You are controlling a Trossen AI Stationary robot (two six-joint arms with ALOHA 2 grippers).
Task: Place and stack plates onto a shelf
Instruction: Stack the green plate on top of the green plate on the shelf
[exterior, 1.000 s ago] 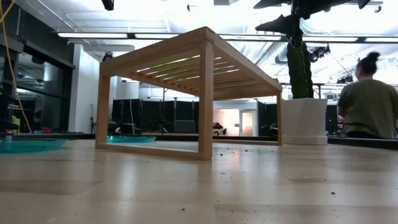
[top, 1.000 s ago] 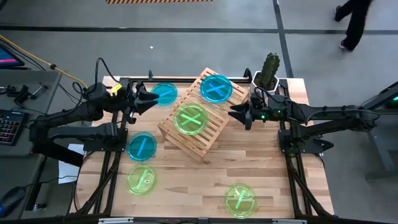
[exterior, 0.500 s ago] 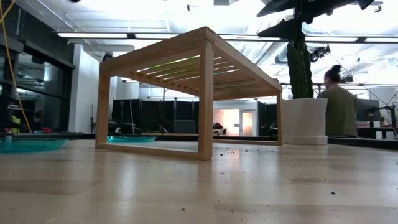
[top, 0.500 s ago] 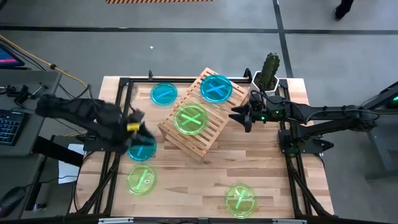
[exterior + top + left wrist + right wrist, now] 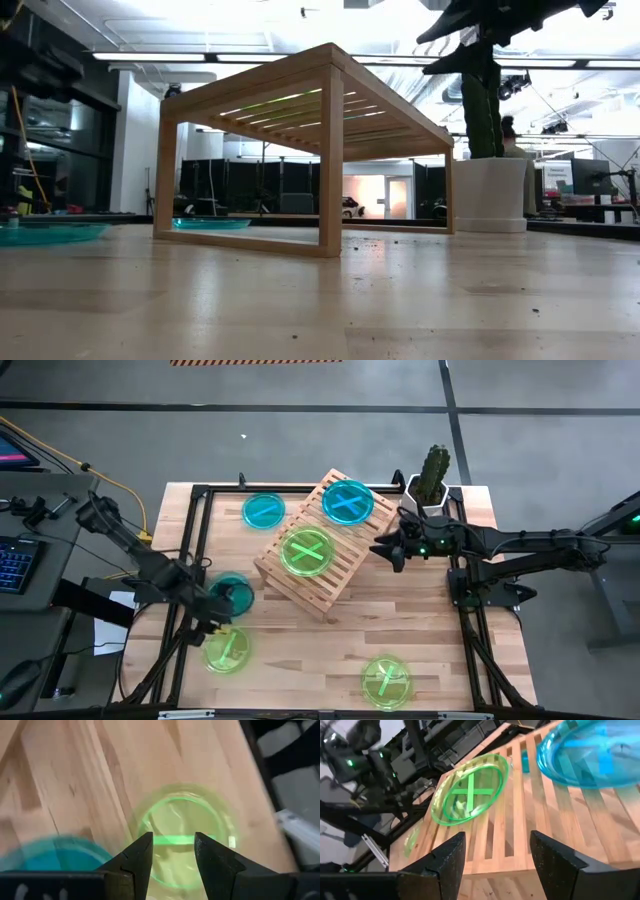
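The wooden slatted shelf (image 5: 312,545) stands mid-table, carrying a green plate (image 5: 307,552) and a blue plate (image 5: 347,502). Flat on the table lie a blue plate (image 5: 263,511) at the far left, another blue plate (image 5: 238,592) partly under my left arm, and green plates at the near left (image 5: 228,650) and near right (image 5: 386,680). My left gripper (image 5: 217,626) is open and points down over the near-left green plate (image 5: 182,837), without touching it. My right gripper (image 5: 385,547) hovers open at the shelf's right side, facing the plates on it (image 5: 470,790).
A white pot with a cactus (image 5: 432,485) stands at the far right corner, close behind my right gripper. Black frame rails (image 5: 190,560) run along the table's left and right sides. Bare wood lies between the two near green plates.
My left gripper has swung from beside the far-left blue plate toward the table's near edge, sinking and tipping downward, and now hangs over the near-left green plate. No plate has moved.
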